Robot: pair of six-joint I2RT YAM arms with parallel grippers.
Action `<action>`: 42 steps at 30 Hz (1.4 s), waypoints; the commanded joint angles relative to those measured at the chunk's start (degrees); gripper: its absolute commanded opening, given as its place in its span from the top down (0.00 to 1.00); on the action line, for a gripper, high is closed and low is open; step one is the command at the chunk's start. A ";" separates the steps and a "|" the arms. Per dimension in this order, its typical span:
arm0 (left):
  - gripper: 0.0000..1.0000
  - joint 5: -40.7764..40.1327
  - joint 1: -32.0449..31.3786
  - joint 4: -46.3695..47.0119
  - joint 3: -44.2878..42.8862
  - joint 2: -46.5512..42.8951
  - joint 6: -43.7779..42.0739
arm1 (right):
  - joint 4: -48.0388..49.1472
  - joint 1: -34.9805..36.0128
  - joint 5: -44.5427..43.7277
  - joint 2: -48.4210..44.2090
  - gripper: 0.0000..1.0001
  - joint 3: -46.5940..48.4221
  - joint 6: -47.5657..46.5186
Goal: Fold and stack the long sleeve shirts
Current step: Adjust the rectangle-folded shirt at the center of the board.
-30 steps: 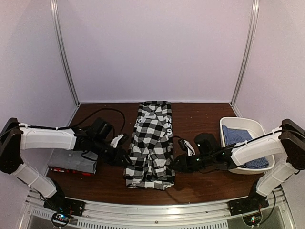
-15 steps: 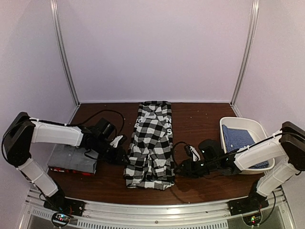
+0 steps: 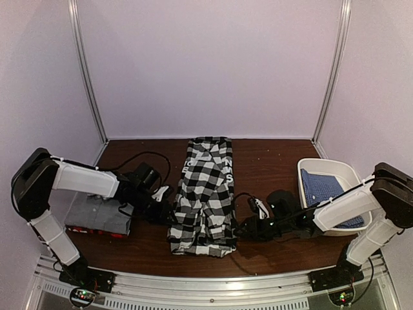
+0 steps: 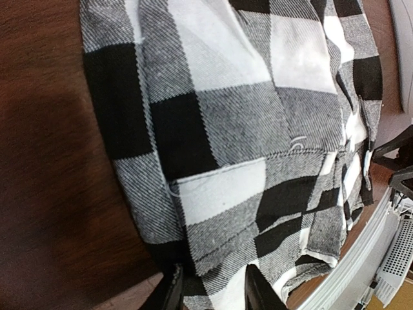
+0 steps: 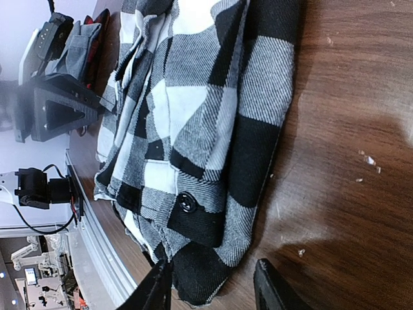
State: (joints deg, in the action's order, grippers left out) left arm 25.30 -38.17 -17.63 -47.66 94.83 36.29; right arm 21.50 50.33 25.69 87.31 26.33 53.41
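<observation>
Just outside your left gripper [image 4: 213, 294] the grey shirt [image 3: 97, 210] lies folded on the red-black shirt [image 3: 97, 230]. The gripper's fingers straddle the left hem of the black-and-white check shirt [image 3: 205, 194], and you cannot tell whether they pinch it. That shirt lies as a long strip between your grippers, and your right gripper [image 5: 213, 287] stands open around its near corner, with the blue shirt [image 3: 326, 190] in the white tub [image 3: 329, 163] behind it.

On the check shirt [image 3: 205, 194], white letters [image 3: 187, 165] are seen in the top view: two near its left edge, perhaps "G" and "E", and two near its right edge, perhaps "N" and "S". They are too small for certainty.
</observation>
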 commanded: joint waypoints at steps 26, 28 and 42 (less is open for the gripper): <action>1.00 7.82 0.38 -0.12 -1.98 -3.10 1.85 | 2.52 -0.32 0.33 1.83 0.56 0.30 0.57; 1.00 7.86 0.38 -0.90 -1.38 -3.38 1.83 | 2.78 -0.36 0.45 1.79 0.55 0.14 0.66; 1.00 9.55 1.03 -1.13 1.25 -0.43 0.36 | 4.06 -0.32 0.58 1.79 0.55 -0.33 1.21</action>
State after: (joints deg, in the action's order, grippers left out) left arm 33.69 -37.71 -18.24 -47.13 93.19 37.60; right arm 23.35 50.33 25.96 88.68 26.33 54.33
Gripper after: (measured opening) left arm 0.011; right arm 0.446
